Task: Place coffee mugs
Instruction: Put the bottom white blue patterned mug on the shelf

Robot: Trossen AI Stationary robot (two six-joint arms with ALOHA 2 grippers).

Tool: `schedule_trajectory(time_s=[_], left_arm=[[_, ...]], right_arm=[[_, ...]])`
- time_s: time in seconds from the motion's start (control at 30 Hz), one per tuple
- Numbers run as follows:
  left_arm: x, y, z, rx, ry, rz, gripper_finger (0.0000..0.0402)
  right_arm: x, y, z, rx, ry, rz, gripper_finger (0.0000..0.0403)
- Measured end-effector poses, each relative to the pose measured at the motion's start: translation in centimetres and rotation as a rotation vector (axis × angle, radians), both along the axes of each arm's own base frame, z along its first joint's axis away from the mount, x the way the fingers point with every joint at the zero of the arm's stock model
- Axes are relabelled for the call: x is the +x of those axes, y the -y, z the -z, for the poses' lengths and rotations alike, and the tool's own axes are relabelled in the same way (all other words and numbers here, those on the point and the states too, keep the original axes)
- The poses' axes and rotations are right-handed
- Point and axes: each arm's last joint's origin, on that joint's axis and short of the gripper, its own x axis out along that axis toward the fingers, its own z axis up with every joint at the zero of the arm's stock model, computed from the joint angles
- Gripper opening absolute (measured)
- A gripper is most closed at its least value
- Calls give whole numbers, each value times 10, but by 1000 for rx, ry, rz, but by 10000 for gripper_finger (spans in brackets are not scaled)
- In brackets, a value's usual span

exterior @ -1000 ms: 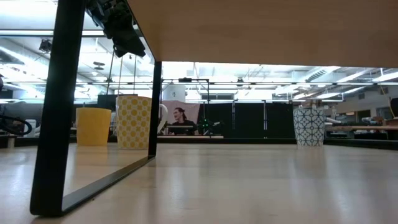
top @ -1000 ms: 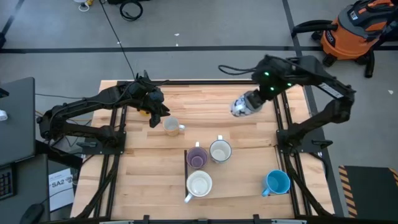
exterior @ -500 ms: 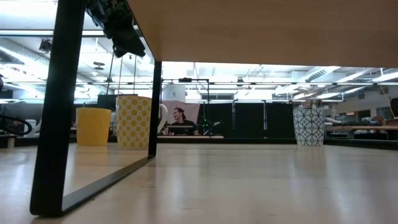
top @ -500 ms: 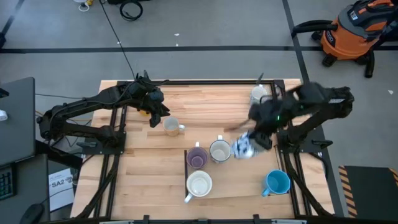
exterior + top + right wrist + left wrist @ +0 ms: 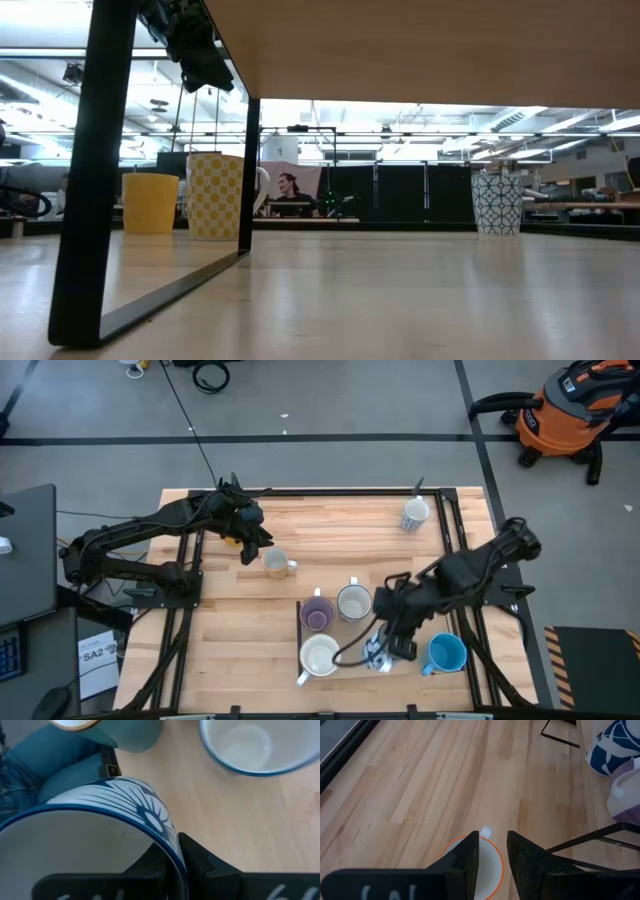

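Coffee mugs on the desk, one patterned mug carried by the right gripper.

High view: the right gripper (image 5: 385, 648) holds the blue-and-white patterned mug (image 5: 377, 653) low at 6 o'clock, between the large white mug (image 5: 320, 657) and the blue mug (image 5: 446, 653); half a second ago it hung near the desk's middle. The left gripper (image 5: 250, 543) waits at 10 o'clock. Right wrist view alone shows the jaws clamped on that mug's rim (image 5: 150, 820). Left wrist view: jaws slightly apart above the orange-rimmed mug (image 5: 487, 865). Low view: desk underside, mugs and the room beyond.
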Motion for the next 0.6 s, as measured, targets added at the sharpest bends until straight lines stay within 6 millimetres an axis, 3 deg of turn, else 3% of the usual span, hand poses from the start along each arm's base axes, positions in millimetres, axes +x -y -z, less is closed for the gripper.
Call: schedule_trajectory(time_s=[0.27, 0.6], left_arm=[[0, 0, 0, 0, 0, 0, 107], [0, 0, 0, 4, 1, -2, 107]], right_arm=[[24, -19, 27, -41, -38, -43, 34], [37, -23, 40, -59, -46, -33, 35]])
